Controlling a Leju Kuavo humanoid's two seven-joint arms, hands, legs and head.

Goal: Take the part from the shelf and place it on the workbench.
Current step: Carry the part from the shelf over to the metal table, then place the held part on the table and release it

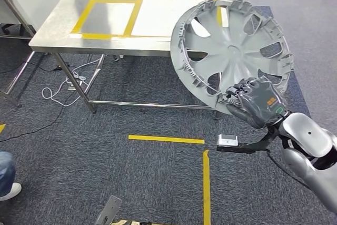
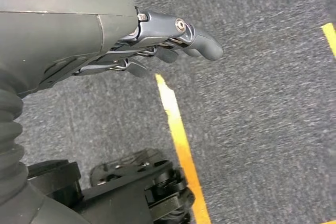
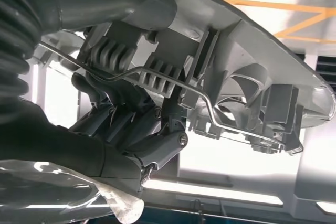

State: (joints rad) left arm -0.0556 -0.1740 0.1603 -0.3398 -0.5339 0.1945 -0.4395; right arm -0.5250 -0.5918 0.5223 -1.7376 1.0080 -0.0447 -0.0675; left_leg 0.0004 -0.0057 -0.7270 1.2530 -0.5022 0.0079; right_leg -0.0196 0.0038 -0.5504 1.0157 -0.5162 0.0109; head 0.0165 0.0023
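Head view: right hand (image 1: 254,101) grips a grey plastic wheel cover (image 1: 232,51) by its lower rim, fingers wrapped over the edge. The cover is held in the air, tilted, its spoked face turned up and toward the camera, overlapping the near right corner of the steel workbench (image 1: 59,25); whether it touches the top I cannot tell. It is round, so no long axis. Yellow tape (image 1: 107,35) marks rectangles on the workbench; more yellow tape lines (image 1: 167,139) on the grey carpet. Cables (image 1: 63,85) lie under the workbench. A person's shoe (image 1: 10,191) at the left edge. Small orange mark on the back of the right hand, unreadable.

Right wrist view gives the cover's underside (image 3: 245,87): ribbed clips and a bent wire retaining ring (image 3: 174,80), with the fingers (image 3: 118,119) clamped on the rim.

Left wrist view: left hand (image 2: 158,45) hangs over the carpet, fingers fairly straight and close together, holding nothing, above a yellow floor line (image 2: 178,135).

No brand or readable writing anywhere.
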